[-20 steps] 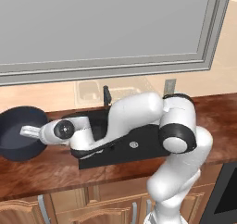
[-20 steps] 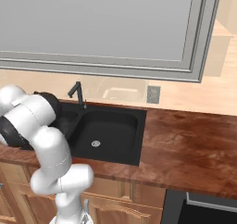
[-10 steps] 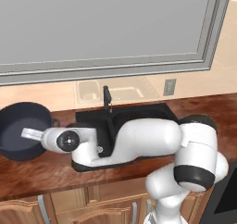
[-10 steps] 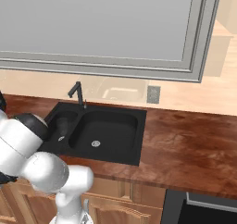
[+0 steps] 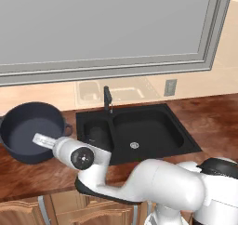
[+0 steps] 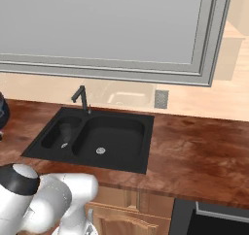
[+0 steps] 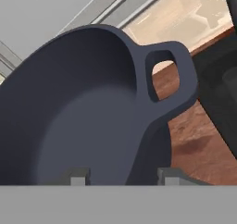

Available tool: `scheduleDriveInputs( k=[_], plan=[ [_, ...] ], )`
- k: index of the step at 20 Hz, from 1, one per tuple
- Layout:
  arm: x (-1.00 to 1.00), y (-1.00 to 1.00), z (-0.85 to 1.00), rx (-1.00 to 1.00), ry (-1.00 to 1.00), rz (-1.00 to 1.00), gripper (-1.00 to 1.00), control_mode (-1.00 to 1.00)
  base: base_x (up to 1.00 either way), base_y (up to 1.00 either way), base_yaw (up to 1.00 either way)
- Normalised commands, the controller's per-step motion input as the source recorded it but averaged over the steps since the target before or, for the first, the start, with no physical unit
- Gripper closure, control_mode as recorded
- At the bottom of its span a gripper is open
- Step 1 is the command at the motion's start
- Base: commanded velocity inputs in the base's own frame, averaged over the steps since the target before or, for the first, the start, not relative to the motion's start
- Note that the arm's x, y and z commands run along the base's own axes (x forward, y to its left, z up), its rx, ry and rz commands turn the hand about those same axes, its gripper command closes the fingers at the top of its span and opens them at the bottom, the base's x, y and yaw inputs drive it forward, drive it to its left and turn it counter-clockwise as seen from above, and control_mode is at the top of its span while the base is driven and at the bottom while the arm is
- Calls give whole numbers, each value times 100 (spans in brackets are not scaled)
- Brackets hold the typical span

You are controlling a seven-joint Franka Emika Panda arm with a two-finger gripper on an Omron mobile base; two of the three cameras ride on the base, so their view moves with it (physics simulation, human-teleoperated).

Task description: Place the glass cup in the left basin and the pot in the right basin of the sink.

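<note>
Even, bright rendered light; soft faint shadows, no glare; all 3 views slightly soft.

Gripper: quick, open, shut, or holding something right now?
Gripper: one finger inside the pot, one outside its wall; whether it clamps cannot be told.

The pot (image 5: 29,131) is dark blue-grey; the sink (image 5: 139,133) is matte black with a silver drain (image 5: 134,145); the counter (image 6: 194,151) is mottled reddish-brown; the glass cup (image 6: 65,131) is smoky grey.
</note>
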Motion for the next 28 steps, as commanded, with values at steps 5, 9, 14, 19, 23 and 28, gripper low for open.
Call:
scheduleDriveInputs(
  k=[5,9,14,19,23,28],
  plan=[
    [0,-54,3,10,0,-4,100,-100,0,0,0],
    [0,-43,0,7,0,-4,100,-100,0,0,0],
    [0,-6,0,0,2,-2,100,-100,0,0,0],
    [0,-4,0,0,4,-4,100,-100,0,0,0],
    [0,-14,0,0,4,-6,100,-100,0,0,0],
    [0,-29,0,0,4,-7,100,-100,0,0,0]
  ],
)
